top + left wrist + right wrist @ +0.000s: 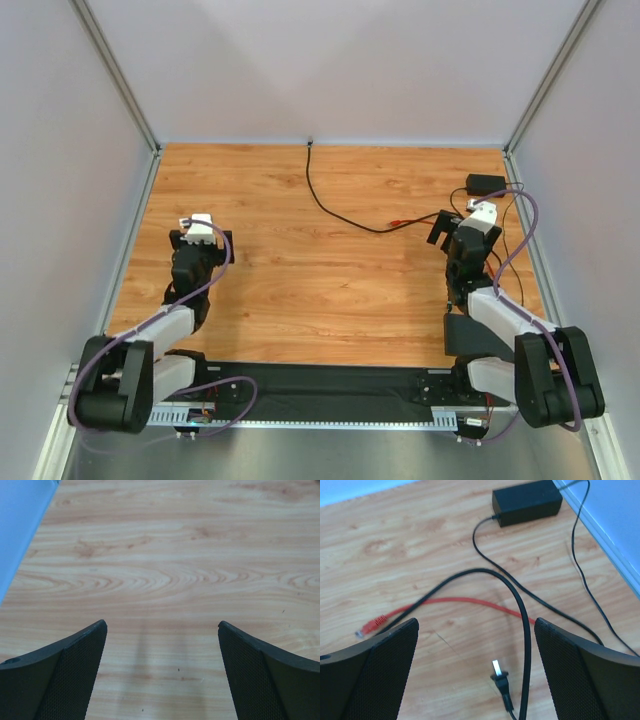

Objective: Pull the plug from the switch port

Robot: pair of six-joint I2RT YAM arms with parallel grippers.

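Over the table point(320, 290) at right, the right gripper point(476, 622) tilts down, jaws spread, near the red plug point(370, 626); the left gripper point(162, 625), likewise spread, faces the table.

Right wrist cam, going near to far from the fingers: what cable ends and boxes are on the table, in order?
two-prong plug → red Ethernet connector → black adapter brick
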